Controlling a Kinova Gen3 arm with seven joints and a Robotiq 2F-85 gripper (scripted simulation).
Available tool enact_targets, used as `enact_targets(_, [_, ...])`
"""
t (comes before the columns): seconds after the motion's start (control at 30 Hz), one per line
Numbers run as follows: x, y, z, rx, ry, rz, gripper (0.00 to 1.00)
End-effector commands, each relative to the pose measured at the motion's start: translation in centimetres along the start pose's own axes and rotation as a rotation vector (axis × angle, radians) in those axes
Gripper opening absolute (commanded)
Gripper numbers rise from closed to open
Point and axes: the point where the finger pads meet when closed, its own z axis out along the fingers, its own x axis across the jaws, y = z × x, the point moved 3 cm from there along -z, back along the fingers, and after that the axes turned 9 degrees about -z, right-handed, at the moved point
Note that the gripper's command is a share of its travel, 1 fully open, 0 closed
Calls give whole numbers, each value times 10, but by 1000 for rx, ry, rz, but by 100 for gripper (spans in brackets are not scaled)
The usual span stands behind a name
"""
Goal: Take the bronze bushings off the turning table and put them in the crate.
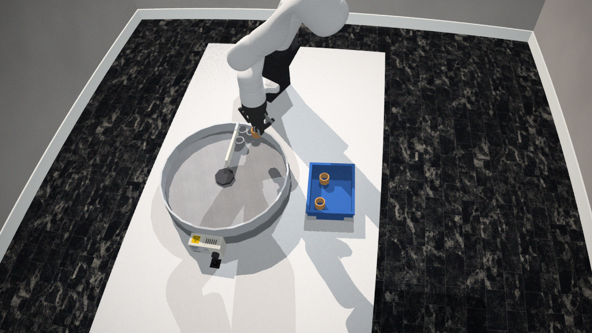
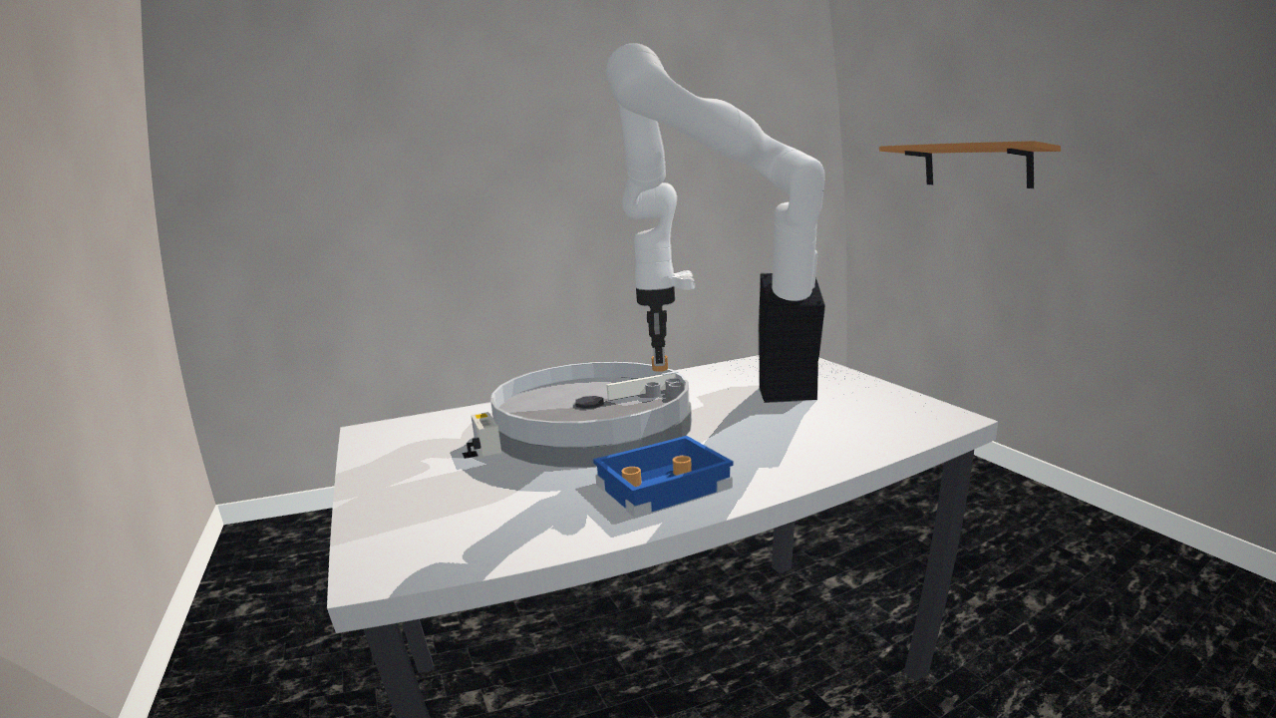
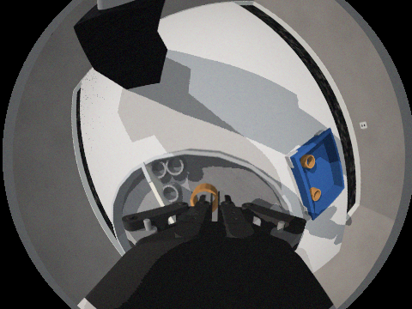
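Because your hand (image 1: pixel 257 131) is clamped on a bronze bushing (image 1: pixel 255 132) above the turning table's (image 1: pixel 231 231) upper rim, steel bushings (image 1: pixel 239 141) remain below; the crate (image 1: pixel 331 213), centre-right, holds two.

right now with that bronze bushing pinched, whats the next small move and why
Probably carry it sideways toward the blue crate. The gripper is shut on a bronze bushing, held above the turning table's rim, near the steel bushings. The crate, beside the table, already holds two bronze ones.
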Motion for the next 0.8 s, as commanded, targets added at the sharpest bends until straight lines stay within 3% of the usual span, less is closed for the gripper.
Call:
enact_targets(0.0, [32,6,-3,-11,18,-55,0])
enact_targets(0.37, [32,6,-3,-11,18,-55,0])
enact_targets(0.53, [84,14,-3,-10,18,-53,0])
enact_targets(0.77, [84,14,-3,-10,18,-53,0])
